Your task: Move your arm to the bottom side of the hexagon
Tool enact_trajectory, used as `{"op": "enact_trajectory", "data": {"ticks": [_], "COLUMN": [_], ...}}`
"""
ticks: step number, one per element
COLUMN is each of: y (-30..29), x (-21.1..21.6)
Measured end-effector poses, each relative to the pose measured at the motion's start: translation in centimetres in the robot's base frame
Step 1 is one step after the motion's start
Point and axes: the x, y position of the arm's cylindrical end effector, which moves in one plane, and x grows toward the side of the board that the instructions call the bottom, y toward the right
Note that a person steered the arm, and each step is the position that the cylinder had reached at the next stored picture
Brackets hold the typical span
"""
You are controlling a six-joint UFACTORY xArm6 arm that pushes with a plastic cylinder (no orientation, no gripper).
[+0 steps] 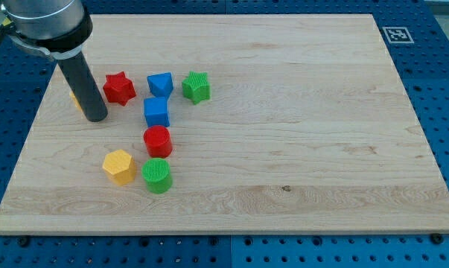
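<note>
You are looking down on a pale wooden board surface [298,134] that rests on a blue perforated bench [440,45]; a small black-and-white square marker [397,34] sits at the board's upper right corner. The arm carries no fingers, so there is nothing to spread or press together; it ends in a dark straight rod, and my tip [96,117] stands on the board toward the view's left, partly hiding a small orange-yellow block [75,98] at its 10 o'clock, whose shape you cannot make out.

The yellow hexagonal plastic block [119,165], the task's thing, lies near the lower left of the board; from my tip it sits at about 5 o'clock, apart from it, so my tip is above the hexagon in the view and not touching it. Just beside the hexagon at 3 o'clock stands the green ribbed cylinder block [157,175]; at the cylinder's 12 o'clock sits the red round block [157,141], and above that the blue cube-shaped block [156,112].

Along the upper row, the red star-shaped block [119,88] lies just at 2 o'clock from my tip; to its 3 o'clock is a second blue block [160,84] of angular shape, then the green ribbed block [196,86], tilted.
</note>
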Motion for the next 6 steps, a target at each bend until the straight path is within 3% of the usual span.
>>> {"op": "enact_trajectory", "data": {"ticks": [4, 6], "y": [-4.2, 0.9], "x": [8.4, 15.2]}}
